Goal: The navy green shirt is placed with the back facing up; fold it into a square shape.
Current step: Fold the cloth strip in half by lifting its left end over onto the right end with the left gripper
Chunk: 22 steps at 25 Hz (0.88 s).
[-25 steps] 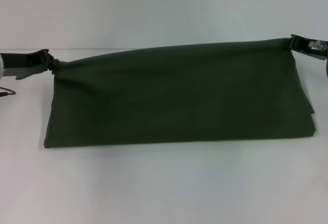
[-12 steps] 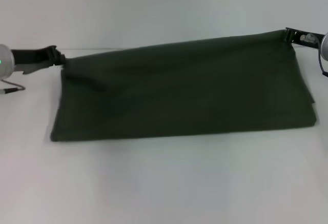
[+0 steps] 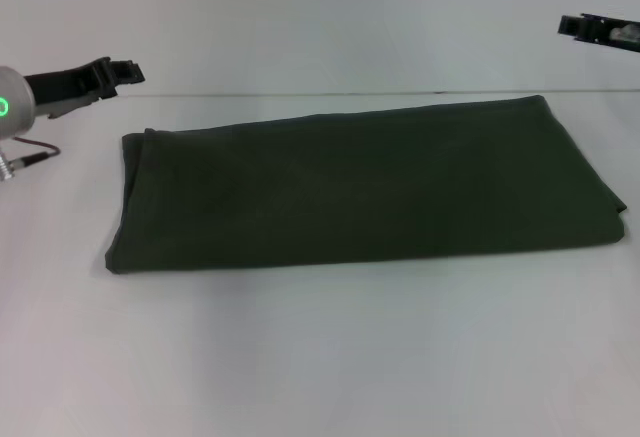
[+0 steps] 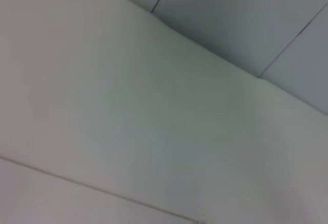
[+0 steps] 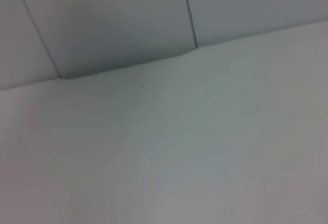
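dark olive-green soft fabric shirt [image 3: 365, 187] lies folded in a long flat rectangle on the white table [image 3: 320, 357], with the left gripper [image 3: 128, 72] and right gripper [image 3: 572, 26] raised clear of it, their finger state unclear.

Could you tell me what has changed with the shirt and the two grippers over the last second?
Both grippers let go of the shirt. Its far edge, held up off the table before, has dropped, and it now lies flat as a wide folded band. The left gripper has pulled up and away from the left corner; the right gripper has lifted clear of the right corner. The shirt's near edge has hardly moved.
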Motion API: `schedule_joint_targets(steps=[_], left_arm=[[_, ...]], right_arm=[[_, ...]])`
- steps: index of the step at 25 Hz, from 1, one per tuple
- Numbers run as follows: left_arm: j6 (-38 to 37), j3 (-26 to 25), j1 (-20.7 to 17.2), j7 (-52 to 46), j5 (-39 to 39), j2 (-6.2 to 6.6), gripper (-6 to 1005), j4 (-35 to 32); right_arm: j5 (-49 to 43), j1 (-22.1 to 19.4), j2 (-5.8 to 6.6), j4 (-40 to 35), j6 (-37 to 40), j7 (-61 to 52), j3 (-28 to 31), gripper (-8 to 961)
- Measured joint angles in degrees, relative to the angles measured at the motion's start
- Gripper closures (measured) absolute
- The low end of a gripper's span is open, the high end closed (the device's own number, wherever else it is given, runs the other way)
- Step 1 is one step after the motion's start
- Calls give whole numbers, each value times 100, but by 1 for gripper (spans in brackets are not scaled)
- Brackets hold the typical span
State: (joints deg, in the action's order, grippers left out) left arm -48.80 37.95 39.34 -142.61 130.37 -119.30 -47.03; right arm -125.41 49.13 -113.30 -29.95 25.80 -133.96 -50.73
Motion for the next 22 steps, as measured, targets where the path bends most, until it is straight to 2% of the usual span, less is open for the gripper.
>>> schedule_joint_targets(steps=[2,3,4,5,6,7,8,10,12,14,17,18,20,22], left_arm=[[-339,1,-120,28,-100,-50,575,-188],[-639,-6,-212,93,-206,-43,553,-242],[-639,-6,-212,93,-206,-43,531,-242],[-1476,-91,-416,354,-667,66,508,-168],[-1756,-141,-489,429,-853,119,486,-72],[-1975,-196,-548,482,-1004,161,464,35],[-2339,-315,-634,552,-1273,249,442,248],[-2783,-547,-784,590,-1626,364,398,706],[-2969,-777,-927,607,-1875,426,317,1210],[-2895,-921,-1068,646,-2007,408,236,1554],[-2669,-976,-1169,687,-2035,342,144,1732],[-2448,-981,-1239,727,-2005,290,117,1877],[-2371,-976,-1254,747,-1998,289,65,1948],[-2315,-976,-1283,792,-2005,288,66,2007]], right_arm=[[33,-205,75,-251,654,-295,108,699],[75,-321,105,-387,1057,-396,191,659],[135,-472,126,-530,1526,-474,301,619],[252,-657,136,-678,2055,-488,456,496],[402,-840,140,-791,2580,-464,611,374],[783,-1184,130,-902,3441,-277,887,338],[783,-1184,130,-902,3441,-277,887,302],[1251,-1503,126,-878,4119,9,1120,231],[1661,-1758,127,-780,4585,262,1264,159],[1924,-1965,94,-704,4802,438,1371,159],[2037,-2103,51,-568,4804,595,1469,159],[2043,-2105,53,-502,4791,642,1487,159],[2044,-2080,78,-366,4781,724,1504,158],[2038,-2047,108,-292,4782,751,1505,158]])
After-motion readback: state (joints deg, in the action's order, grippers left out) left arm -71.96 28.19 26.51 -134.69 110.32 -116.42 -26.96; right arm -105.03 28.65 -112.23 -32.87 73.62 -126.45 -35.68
